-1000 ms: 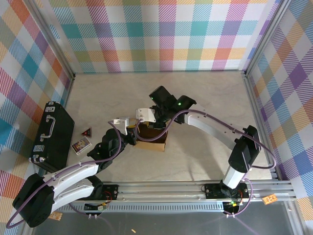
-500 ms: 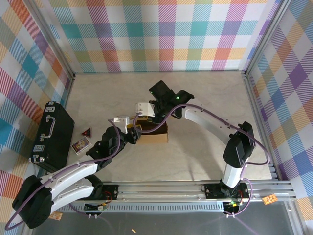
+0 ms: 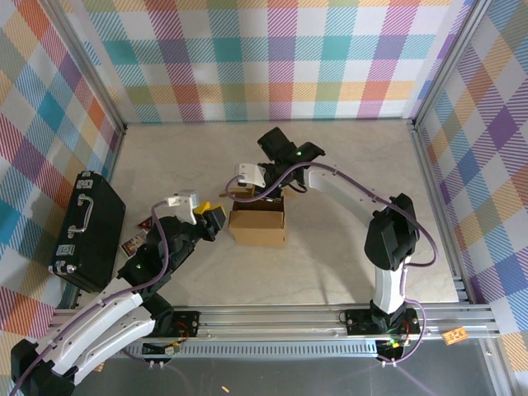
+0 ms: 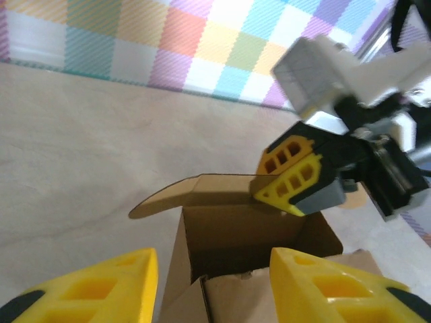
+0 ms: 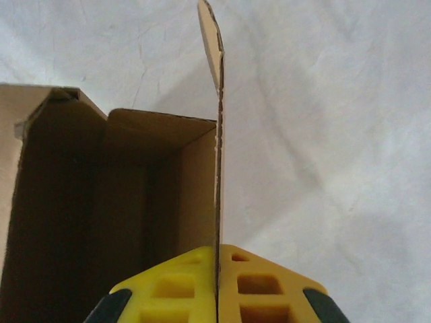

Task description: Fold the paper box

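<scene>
The right gripper is pinched tight on a thin cardboard panel at the far edge of the paper box, which sits mid-bench. The left gripper hangs half open just beside the box's left side, gripping nothing.

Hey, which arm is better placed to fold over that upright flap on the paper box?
Right. The right jaws are shut on the paper box's upright flap, pinching its edge. The left jaws stand open beside the box, gripping nothing.
</scene>
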